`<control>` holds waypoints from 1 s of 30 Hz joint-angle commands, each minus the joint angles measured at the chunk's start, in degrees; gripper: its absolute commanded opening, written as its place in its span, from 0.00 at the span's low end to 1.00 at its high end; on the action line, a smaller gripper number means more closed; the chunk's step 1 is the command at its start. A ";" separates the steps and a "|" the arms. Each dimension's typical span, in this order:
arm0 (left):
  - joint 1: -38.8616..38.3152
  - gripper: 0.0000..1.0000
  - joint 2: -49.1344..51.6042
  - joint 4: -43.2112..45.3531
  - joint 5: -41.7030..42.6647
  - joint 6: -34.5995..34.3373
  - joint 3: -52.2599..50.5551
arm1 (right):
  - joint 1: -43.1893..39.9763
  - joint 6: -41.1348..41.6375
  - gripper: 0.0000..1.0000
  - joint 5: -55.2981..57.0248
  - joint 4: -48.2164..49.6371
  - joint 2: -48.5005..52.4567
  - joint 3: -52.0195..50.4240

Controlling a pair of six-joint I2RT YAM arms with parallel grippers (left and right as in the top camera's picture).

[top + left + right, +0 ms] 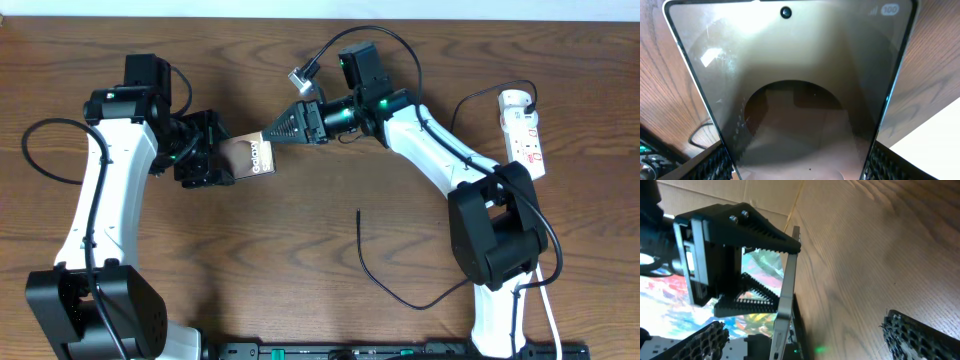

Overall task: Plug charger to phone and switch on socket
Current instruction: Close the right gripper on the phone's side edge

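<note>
My left gripper (222, 160) is shut on the phone (252, 156) and holds it above the table, its screen facing up. In the left wrist view the phone's dark screen (790, 75) fills the frame between my fingers (800, 172). My right gripper (270, 133) is open at the phone's right end; in the right wrist view (812, 340) the phone's edge (786, 300) stands between its spread fingers. The charger's thin black cable lies on the table with its plug tip (360, 213) free. The white socket strip (524, 132) lies at the far right.
The charger cable loops across the front of the table (405, 298) toward the right arm's base (495, 240). The right gripper's own camera on its black lead sticks up behind the right wrist. The strip's thick white cord (552, 315) runs down the right side.
</note>
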 commanded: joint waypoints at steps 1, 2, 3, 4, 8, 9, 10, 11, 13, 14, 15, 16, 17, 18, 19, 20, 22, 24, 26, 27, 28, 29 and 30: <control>-0.02 0.07 0.15 -0.17 2.40 -1.99 0.50 | 0.76 4.11 0.98 0.70 0.70 0.48 1.11; -0.02 0.08 0.15 -0.17 2.38 -1.99 0.50 | 0.83 4.57 0.98 0.85 0.72 0.48 1.11; -0.02 0.07 0.15 -0.17 2.38 -1.99 0.50 | 0.92 4.83 0.98 0.87 0.83 0.48 1.11; -0.02 0.07 0.15 -0.17 2.38 -2.08 0.50 | 0.98 4.98 0.98 0.85 0.94 0.48 1.11; -0.02 0.07 0.17 -0.33 2.36 -3.04 0.50 | 1.57 6.36 0.97 1.09 1.38 0.48 1.11; -0.02 0.07 0.20 -0.35 2.34 -3.45 0.50 | 1.99 6.99 0.97 1.09 1.40 0.48 1.11; -0.02 0.07 0.22 -0.35 2.34 -3.45 0.50 | 2.19 6.99 0.97 1.09 1.40 0.48 1.11; -0.02 0.07 0.22 -0.35 2.34 -3.45 0.50 | 2.36 6.97 0.96 1.09 1.44 0.48 1.11; -0.04 0.07 0.22 -0.35 2.34 -3.45 0.50 | 2.89 6.97 0.96 1.29 1.66 0.48 1.11; -0.07 0.07 0.22 -0.35 2.34 -3.48 0.50 | 3.10 6.99 0.96 1.51 1.70 0.48 1.11; -0.09 0.07 0.22 -0.35 2.34 -3.56 0.50 | 3.39 6.99 0.95 1.57 1.95 0.48 1.11; -0.09 0.07 0.22 -0.35 2.34 -3.65 0.50 | 3.67 7.08 0.95 1.73 2.16 0.48 1.11; -0.09 0.07 0.22 -0.35 2.34 -3.72 0.50 | 3.93 7.41 0.95 2.05 2.21 0.48 1.11; -0.09 0.07 0.22 -0.35 2.25 -3.89 0.50 | 4.17 7.41 0.95 2.16 2.27 0.48 1.11; -0.07 0.07 0.24 -0.37 2.10 -4.09 0.50 | 4.44 7.41 0.94 2.14 2.43 0.48 1.11; -0.07 0.07 0.24 -0.42 1.92 -4.57 0.50 | 4.61 7.43 0.94 2.14 2.43 0.48 1.11; -0.07 0.07 0.24 -0.50 1.95 -4.96 0.50 | 5.01 7.43 0.94 2.16 2.43 0.48 1.11; -0.07 0.07 0.24 -0.55 1.88 -5.16 0.50 | 5.44 7.93 0.93 2.16 2.40 0.48 1.11; -0.07 0.07 0.24 -0.55 1.68 -5.20 0.50 | 5.86 8.04 0.93 2.21 2.45 0.48 1.11; -0.07 0.07 0.24 -0.59 1.70 -5.38 0.50 | 5.99 8.04 0.92 2.32 2.45 0.48 1.11; -0.07 0.07 0.24 -0.59 1.73 -5.46 0.50 | 6.08 8.04 0.92 2.34 2.45 0.48 1.11; -0.07 0.07 0.24 -0.61 1.73 -5.86 0.50 | 6.14 8.04 0.92 2.32 2.45 0.48 1.11; -0.07 0.07 0.24 -0.59 1.73 -5.99 0.50 | 6.16 8.07 0.91 2.29 2.45 0.48 1.11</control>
